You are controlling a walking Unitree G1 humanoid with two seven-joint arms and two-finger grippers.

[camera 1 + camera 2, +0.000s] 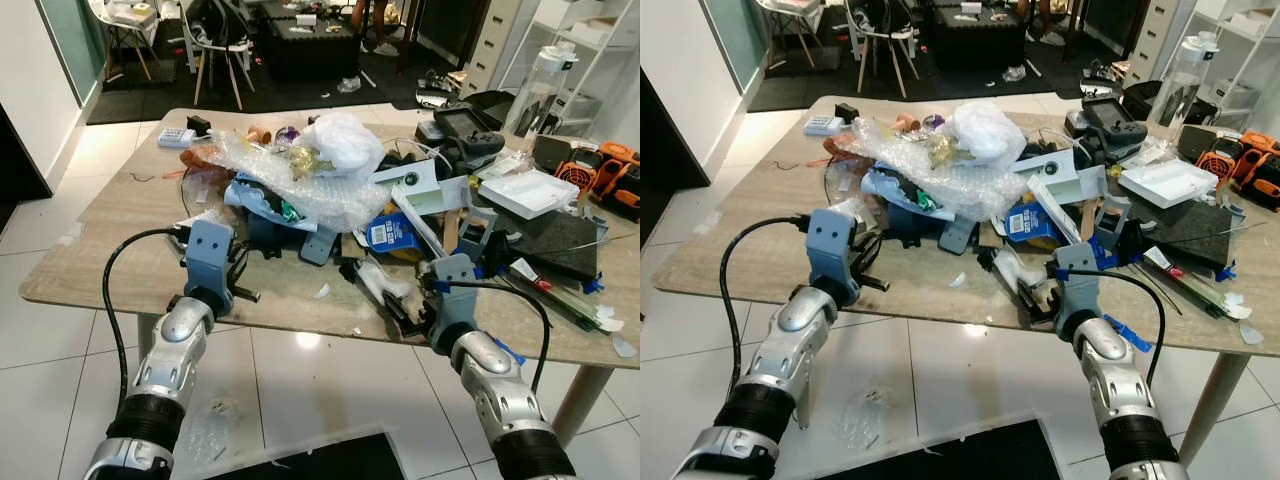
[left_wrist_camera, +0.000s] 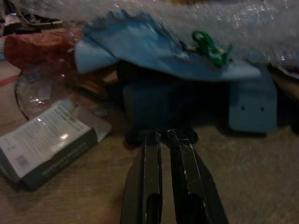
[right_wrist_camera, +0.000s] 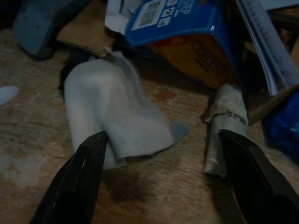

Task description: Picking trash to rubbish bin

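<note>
1. Right gripper hovers low over the wooden table near its front edge, fingers spread wide on either side of a crumpled white tissue and a small rolled white scrap; neither finger touches them.
2. Left gripper sits over the table's front left part with its two fingers pressed together, holding nothing, pointed at a dark blue block under the heap.
3. Trash is piled mid-table: bubble wrap, a white plastic bag on top, a blue cloth with a green clip beneath.
4. A blue printed packet lies just behind the tissue, with white card strips beside it.
5. A small grey-and-white printed box lies near the left gripper, with a clear plastic piece behind it.
6. Farther right sit a black case, a white box and orange tools.
7. Both wrist views are dim; the packet's print is only partly legible, and what lies under the bubble wrap is hard to make out.
</note>
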